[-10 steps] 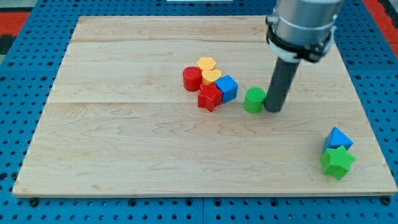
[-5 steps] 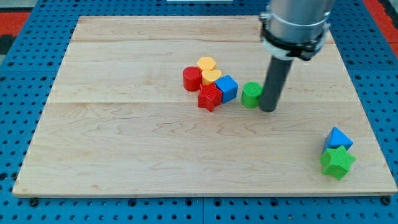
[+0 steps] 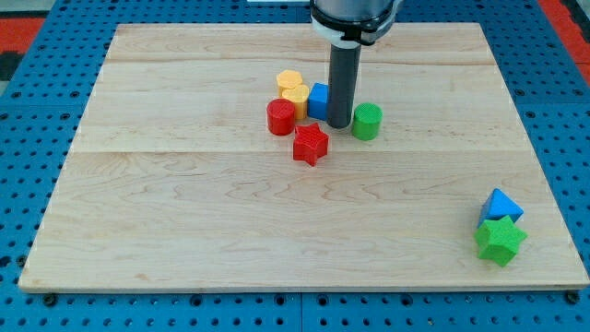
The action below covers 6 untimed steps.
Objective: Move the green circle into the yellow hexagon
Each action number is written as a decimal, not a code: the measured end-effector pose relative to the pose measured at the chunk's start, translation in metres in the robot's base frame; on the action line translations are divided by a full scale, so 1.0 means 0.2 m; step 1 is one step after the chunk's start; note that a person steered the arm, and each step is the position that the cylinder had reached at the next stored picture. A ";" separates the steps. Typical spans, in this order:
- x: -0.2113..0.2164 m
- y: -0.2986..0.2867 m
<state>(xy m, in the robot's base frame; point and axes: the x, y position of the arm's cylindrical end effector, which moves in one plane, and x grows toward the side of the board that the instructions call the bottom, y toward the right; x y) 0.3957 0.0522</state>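
On a pale wooden board [image 3: 184, 212] set over a blue pegboard [image 3: 28, 111], my tip [image 3: 339, 124] stands planted between the green circle [image 3: 367, 121] and a blue block [image 3: 319, 100], the dark rod rising straight up to the grey arm housing [image 3: 355, 17] at the view's top. The green circle sits just right of my tip, seemingly touching the rod or very nearly so, and lies on the far half of the board, a little right of centre. The blue block, its shape partly hidden by the rod, lies just left of the rod. Further left sits a yellow hexagon [image 3: 289, 81], with a second yellow block [image 3: 295, 98], its shape unclear, pressed against its near side and touching the blue block. A red cylinder [image 3: 281, 117] sits at the left near edge of this cluster, and a red star [image 3: 311, 144] lies just nearer, slightly apart from the blue block. The rod and the blue block stand between the green circle and the yellow hexagon. The arm carries no pincer, only the rod, so nothing is grasped. Well apart, near the board's right near corner, a blue triangle [image 3: 501, 205] rests against a green star [image 3: 501, 240].
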 end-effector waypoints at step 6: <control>-0.08 0.44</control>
<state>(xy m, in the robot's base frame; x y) 0.3791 0.1399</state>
